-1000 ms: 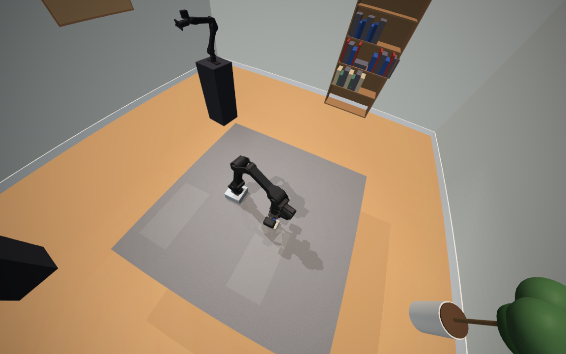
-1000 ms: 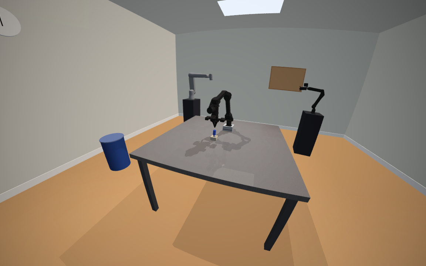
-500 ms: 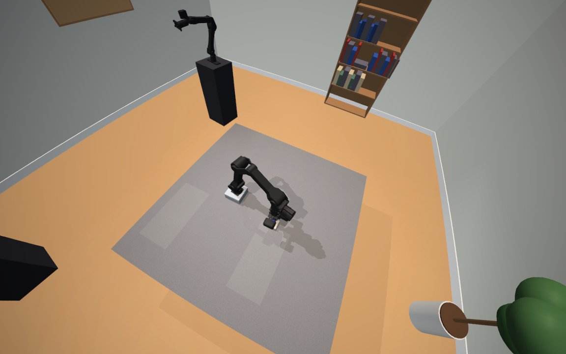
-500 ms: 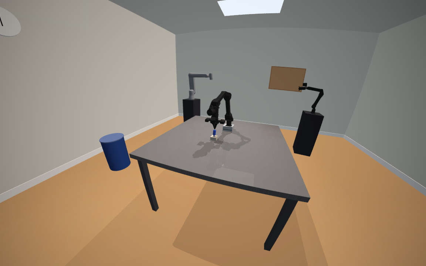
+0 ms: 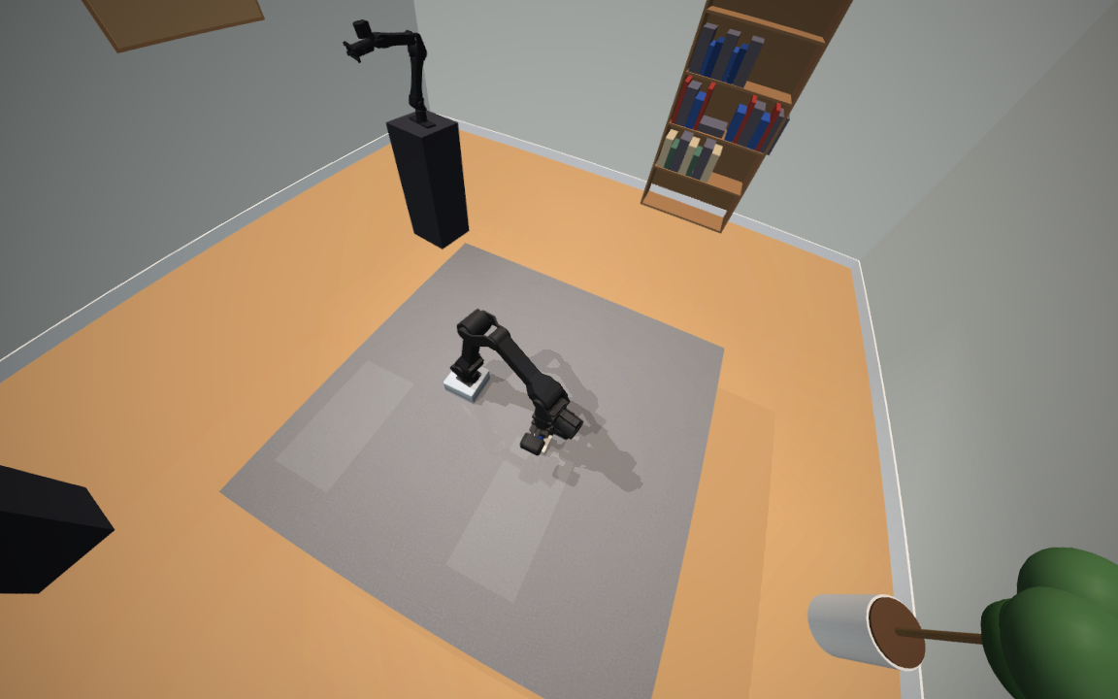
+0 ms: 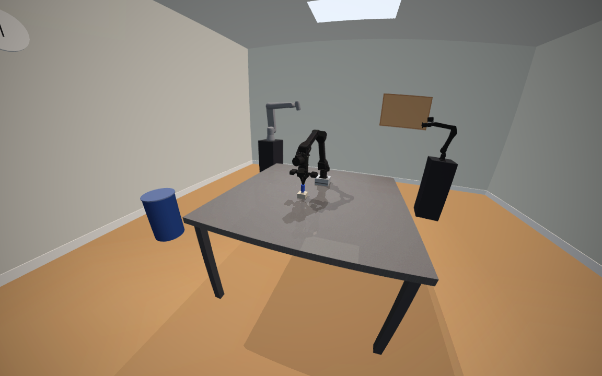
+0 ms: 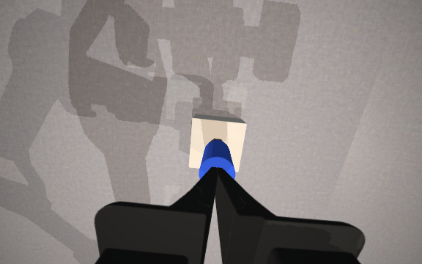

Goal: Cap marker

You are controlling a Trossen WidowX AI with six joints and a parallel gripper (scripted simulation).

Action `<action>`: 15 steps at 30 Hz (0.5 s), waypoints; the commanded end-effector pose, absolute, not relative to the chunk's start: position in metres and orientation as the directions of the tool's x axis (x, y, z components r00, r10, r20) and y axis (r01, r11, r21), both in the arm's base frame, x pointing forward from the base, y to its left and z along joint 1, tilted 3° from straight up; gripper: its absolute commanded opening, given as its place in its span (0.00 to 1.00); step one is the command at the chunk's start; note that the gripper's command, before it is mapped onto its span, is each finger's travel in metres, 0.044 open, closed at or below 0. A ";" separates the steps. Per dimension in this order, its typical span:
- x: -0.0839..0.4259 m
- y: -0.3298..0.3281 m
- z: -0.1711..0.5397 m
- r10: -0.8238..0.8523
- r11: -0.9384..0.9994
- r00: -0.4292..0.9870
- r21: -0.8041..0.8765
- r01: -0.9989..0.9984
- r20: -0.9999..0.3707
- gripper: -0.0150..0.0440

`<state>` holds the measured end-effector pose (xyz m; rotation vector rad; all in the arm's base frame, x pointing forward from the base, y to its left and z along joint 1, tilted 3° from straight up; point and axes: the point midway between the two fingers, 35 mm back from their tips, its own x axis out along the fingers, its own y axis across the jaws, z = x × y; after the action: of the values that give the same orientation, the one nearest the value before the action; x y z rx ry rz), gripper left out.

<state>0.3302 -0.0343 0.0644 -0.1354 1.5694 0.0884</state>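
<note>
- Wrist view: gripper point(image 7: 216, 171) fingers pressed together, gripping nothing, tips at the top of the blue cap point(image 7: 216, 157); whether they touch cannot be told.
- The cap stands over the cream holder block point(image 7: 233, 137).
- Exterior view: block on the table point(image 6: 363, 224).

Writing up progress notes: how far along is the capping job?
Done: the blue cap sits on the marker in the cream holder block. In hand: the gripper, shut and empty, rests its tips on the cap's top, apparently pressing it. Left: confirm full seating, then move the arm away.
</note>
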 end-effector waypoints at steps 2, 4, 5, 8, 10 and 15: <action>0.330 -0.034 0.065 -0.031 0.989 0.000 -0.030 -0.142 -1.000 0.25; 0.330 -0.034 0.065 -0.031 0.989 0.000 -0.030 -0.142 -1.000 0.25; 0.330 -0.034 0.065 -0.031 0.989 0.000 -0.030 -0.142 -1.000 0.25; 0.333 -0.034 0.083 -0.030 0.989 0.001 -0.030 -0.142 -1.000 0.25; 0.335 -0.033 0.110 -0.030 0.989 0.002 -0.030 -0.142 -1.000 0.25; 0.332 -0.032 0.155 -0.029 0.989 0.004 -0.029 -0.142 -1.000 0.25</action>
<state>0.3345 -0.0328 0.1324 -0.1355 1.5739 0.0916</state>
